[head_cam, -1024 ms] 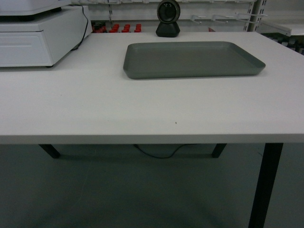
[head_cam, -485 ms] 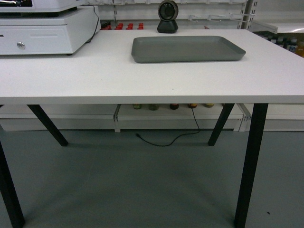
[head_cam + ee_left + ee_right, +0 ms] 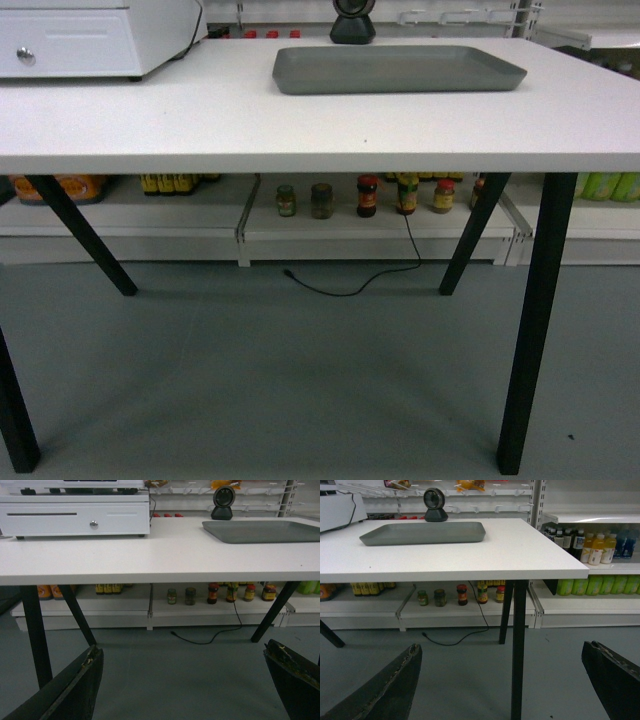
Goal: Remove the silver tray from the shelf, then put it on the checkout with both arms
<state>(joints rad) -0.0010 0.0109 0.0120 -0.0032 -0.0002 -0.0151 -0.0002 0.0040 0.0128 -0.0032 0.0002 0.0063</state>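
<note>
Already the silver tray (image 3: 398,68) lies flat on the white bench (image 3: 250,120) that serves as the checkout, toward its far edge and right of the middle in the head view, with all of its rim resting on the top. Just behind it stands a small black scanner (image 3: 351,20), and well apart to the left sits a white cash drawer (image 3: 95,40).

Neither arm touches the tray. The left pincer (image 3: 185,690) hangs low in front of the bench, its two black fingers spread wide at the bottom corners of its wrist view, with nothing between them but grey floor. The right pincer (image 3: 502,690) stands the same way: fingers far apart, holding nothing, looking at the bench's right corner and its black leg (image 3: 518,645). Neither pincer appears in the head view.

Judged from this, the task looks finished: the tray is off the shelf, set down on the checkout, and released. Nothing seems left to do with it. Behind and under the bench, low store shelves carry jars (image 3: 366,196) and bottles (image 3: 600,548), and a black cable (image 3: 360,285) trails on the floor.
</note>
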